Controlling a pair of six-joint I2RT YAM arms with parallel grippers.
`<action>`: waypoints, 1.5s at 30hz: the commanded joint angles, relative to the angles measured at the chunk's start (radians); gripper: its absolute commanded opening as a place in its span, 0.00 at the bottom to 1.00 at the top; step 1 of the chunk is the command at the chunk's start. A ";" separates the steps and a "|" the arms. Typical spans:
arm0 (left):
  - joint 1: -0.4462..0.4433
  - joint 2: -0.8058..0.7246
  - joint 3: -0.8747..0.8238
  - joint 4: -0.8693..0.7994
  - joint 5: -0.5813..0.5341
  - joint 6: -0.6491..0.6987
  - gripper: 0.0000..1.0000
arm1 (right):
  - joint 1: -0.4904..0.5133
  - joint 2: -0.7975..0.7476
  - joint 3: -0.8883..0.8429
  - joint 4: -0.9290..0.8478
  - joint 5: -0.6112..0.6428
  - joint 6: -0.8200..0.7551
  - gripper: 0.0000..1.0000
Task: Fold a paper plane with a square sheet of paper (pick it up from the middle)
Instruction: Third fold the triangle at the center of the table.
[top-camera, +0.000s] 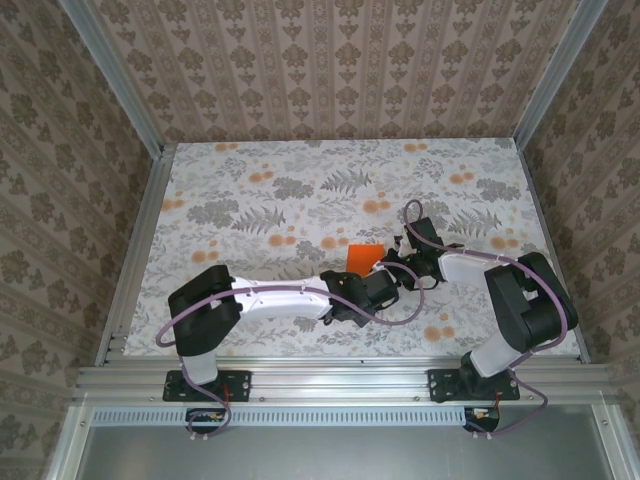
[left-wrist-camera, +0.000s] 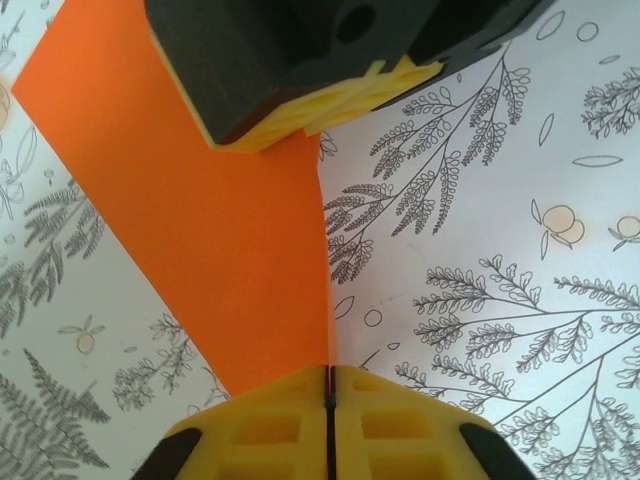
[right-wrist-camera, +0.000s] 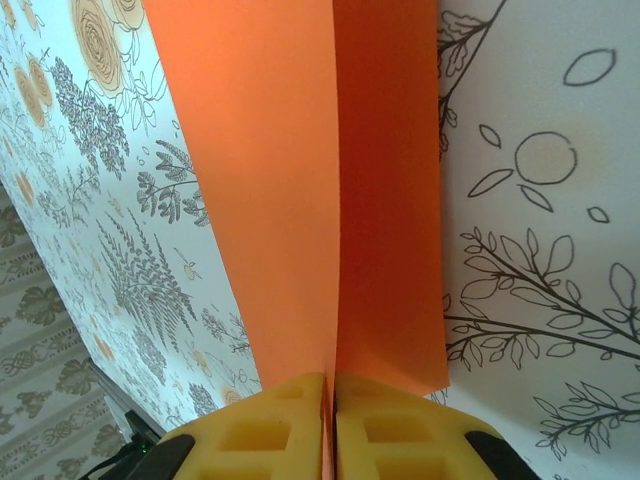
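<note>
The square sheet of paper (top-camera: 361, 256) is bright orange and lies mid-table, raised into a ridge along its middle. In the left wrist view the sheet (left-wrist-camera: 220, 250) runs into my left gripper (left-wrist-camera: 329, 372), whose yellow jaws are shut on a thin orange edge. The black body and yellow pads (left-wrist-camera: 350, 95) of my right gripper hold the far end of the same ridge. Seen from the right wrist, the paper (right-wrist-camera: 290, 200) rises in a sharp crease into my right gripper (right-wrist-camera: 330, 382), shut on that fold. From above, the left gripper (top-camera: 386, 284) and right gripper (top-camera: 401, 264) meet at the sheet's right edge.
A floral tablecloth (top-camera: 300, 190) covers the table. Patterned walls with metal rails (top-camera: 135, 250) enclose the left, right and back sides. Purple cables loop along both arms close to the grippers.
</note>
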 joint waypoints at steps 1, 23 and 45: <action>0.015 -0.006 0.020 0.003 0.026 0.008 0.00 | 0.006 0.012 0.027 -0.041 -0.006 -0.035 0.13; 0.084 -0.029 -0.001 0.025 0.218 0.035 0.00 | -0.041 0.018 0.224 -0.235 0.029 -0.210 0.15; 0.186 0.023 0.081 -0.018 0.415 0.064 0.00 | -0.021 0.321 0.427 -0.453 0.048 -0.579 0.12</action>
